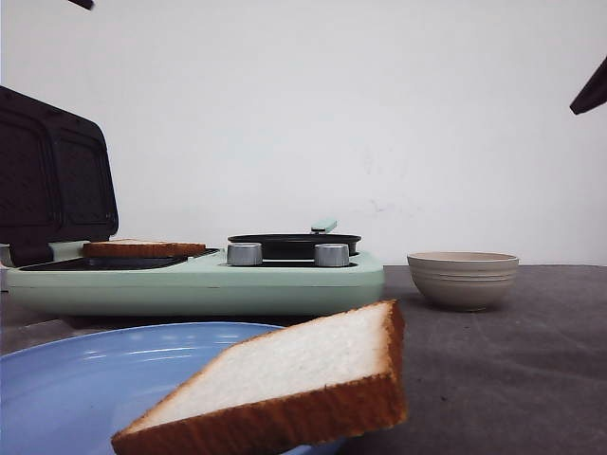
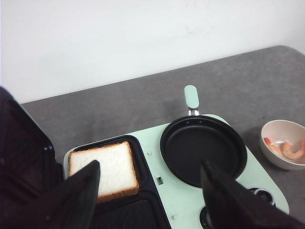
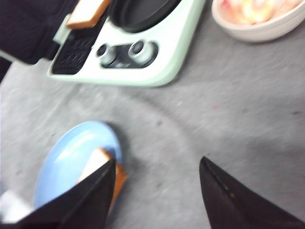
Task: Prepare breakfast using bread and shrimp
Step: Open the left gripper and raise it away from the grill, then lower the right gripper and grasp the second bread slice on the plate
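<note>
- On a grey table (image 1: 531,360) stands a mint-green breakfast maker (image 1: 199,280), its dark ridged lid (image 1: 52,180) raised at the left.
- One slice of bread (image 2: 104,170) lies flat on the maker's dark grill plate (image 2: 138,210), white face up, brown crust all round.
- Beside it, on the same appliance, sits a round black frying pan (image 2: 202,149) with a short mint handle (image 2: 191,96). Two silver knobs (image 1: 245,253) line the front edge.
- A second slice of bread (image 1: 285,384) rests tilted on the rim of a blue plate (image 1: 85,379), nearest the front camera, one corner hanging over the plate's edge.
- A beige bowl (image 1: 463,279) stands to the right of the maker, apart from it. The shrimp (image 2: 291,150), curled and orange-pink, lie inside it.
- The left gripper (image 2: 152,191) hangs above the maker, fingers spread wide, grasping nothing.
- The right gripper (image 3: 157,195) hangs over bare table near the blue plate, fingers parted, nothing between them. That view is blurred.
</note>
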Action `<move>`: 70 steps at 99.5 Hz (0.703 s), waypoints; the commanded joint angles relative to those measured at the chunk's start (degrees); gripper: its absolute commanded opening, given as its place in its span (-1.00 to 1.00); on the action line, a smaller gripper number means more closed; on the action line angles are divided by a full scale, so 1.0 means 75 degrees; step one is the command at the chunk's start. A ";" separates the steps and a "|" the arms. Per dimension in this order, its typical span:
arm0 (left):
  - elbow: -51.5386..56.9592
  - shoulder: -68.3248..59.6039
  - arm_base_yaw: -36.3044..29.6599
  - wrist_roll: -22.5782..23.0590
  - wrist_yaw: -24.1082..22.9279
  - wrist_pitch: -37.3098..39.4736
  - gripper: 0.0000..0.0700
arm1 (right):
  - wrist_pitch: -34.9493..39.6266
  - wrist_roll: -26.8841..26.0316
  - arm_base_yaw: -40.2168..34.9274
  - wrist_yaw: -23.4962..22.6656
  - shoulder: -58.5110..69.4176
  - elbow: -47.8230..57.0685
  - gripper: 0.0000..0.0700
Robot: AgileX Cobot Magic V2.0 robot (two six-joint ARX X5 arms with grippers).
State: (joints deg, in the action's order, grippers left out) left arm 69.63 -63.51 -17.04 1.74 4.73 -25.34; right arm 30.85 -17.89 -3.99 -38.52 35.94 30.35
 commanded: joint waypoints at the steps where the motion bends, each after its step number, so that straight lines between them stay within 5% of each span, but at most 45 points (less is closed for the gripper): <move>1: -0.0248 0.0309 -0.0009 -0.0137 0.0032 0.0157 0.01 | -0.0020 -0.0082 -0.0093 -0.0175 0.0038 0.0099 -0.02; 35: -0.2492 0.2401 -0.0009 -0.0571 0.0017 0.0306 0.01 | 0.0373 -0.0160 -0.0705 -0.0178 0.0044 0.0096 -0.02; 70: -0.3267 0.3672 -0.0009 -0.0758 -0.0562 -0.0277 0.01 | 0.0490 -0.0323 -0.1545 0.0230 0.0044 -0.0041 -0.02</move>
State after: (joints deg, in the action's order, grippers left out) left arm 44.95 -36.27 -17.04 -3.40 1.30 -26.76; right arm 35.11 -19.38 -14.44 -37.71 35.94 30.33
